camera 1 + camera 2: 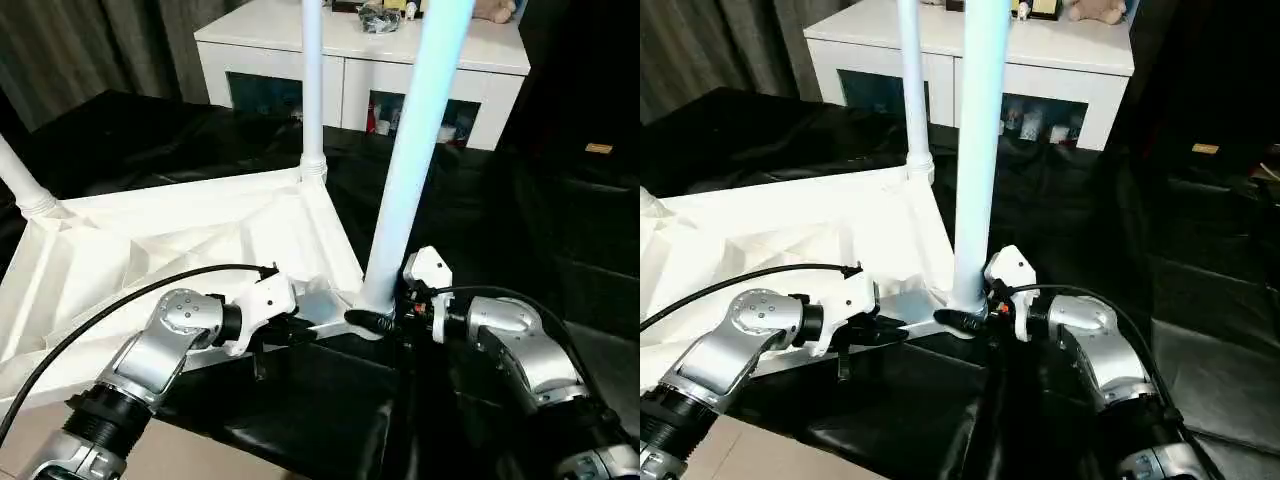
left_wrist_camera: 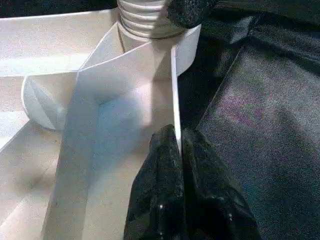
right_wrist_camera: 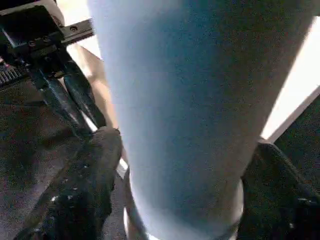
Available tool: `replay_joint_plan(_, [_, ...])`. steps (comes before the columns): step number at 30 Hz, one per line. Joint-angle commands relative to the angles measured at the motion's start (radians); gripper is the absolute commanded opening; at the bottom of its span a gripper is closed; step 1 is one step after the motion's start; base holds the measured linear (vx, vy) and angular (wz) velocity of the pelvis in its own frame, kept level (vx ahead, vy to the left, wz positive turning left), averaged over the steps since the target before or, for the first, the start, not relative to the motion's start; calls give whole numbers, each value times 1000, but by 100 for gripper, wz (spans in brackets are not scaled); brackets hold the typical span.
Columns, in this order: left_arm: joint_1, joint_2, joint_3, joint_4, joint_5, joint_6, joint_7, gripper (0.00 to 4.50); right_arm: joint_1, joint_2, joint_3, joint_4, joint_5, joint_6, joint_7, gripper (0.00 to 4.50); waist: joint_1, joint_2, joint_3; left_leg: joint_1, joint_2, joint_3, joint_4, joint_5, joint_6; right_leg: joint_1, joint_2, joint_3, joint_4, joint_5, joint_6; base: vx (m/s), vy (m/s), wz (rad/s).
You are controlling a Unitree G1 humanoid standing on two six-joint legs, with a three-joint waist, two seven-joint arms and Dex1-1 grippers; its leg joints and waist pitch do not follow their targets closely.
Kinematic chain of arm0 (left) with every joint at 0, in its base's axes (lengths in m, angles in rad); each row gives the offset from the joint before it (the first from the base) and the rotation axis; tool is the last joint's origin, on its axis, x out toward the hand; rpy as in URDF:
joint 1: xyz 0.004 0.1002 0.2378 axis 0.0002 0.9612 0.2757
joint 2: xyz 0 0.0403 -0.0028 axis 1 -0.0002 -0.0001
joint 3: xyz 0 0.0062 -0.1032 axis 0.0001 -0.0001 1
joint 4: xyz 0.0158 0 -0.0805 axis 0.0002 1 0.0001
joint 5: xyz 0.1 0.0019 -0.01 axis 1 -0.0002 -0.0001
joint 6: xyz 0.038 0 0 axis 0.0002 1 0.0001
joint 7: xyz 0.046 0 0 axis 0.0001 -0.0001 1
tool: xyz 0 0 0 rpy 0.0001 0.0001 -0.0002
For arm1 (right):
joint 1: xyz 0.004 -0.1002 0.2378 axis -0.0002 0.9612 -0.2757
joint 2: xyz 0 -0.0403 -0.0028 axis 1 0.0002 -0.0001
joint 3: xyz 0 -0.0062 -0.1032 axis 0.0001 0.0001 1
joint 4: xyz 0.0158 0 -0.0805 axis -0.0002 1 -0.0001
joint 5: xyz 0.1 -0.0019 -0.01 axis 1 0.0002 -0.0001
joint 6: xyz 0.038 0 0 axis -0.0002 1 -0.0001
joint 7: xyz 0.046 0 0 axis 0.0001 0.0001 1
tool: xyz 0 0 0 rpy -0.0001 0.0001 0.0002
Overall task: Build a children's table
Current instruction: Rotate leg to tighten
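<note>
One tabletop, seemingly three legs upright.

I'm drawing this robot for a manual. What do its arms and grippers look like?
Both forearms are rounded silver metal with black ribbed collars. Each ends in a white wrist housing, with a black cable looping over it. The left gripper and right gripper each have two black fingers.

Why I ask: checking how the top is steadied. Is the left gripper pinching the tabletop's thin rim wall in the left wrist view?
Yes, the left gripper has its two black fingers closed on either side of the thin rim wall of the tabletop.
</note>
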Motion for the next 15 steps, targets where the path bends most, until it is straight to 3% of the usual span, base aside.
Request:
replay_joint_plan(1, [9,3,-25,-17,6,4,-17,0,-14,-4,9,0,0,-27,24,314,-2,-6,-54,7,31,-4,-64,-110,66,54,-53,35,-52,42,-261,0,0,0])
replay_joint_plan(5, [8,3,-25,-11,9,2,-17,0,-19,-11,15,13,-14,-42,31,276,-1,-7,-56,6,29,-3,-61,-88,80,55,-53,34,-49,78,-266,0,0,0])
replay_joint_plan(11, [12,7,-33,-7,24,6,-12,0,-12,-13,33,33,-43,-60,21,262,-1,-7,-57,7,30,-3,-61,-93,80,55,-52,34,-49,62,-266,0,0,0])
replay_joint_plan(15, [4,-5,-40,28,68,23,47,0,-5,13,26,82,-81,-28,-84,262,-3,-5,-54,8,30,-4,-63,-106,74,53,-52,34,-52,45,-265,0,0,0])
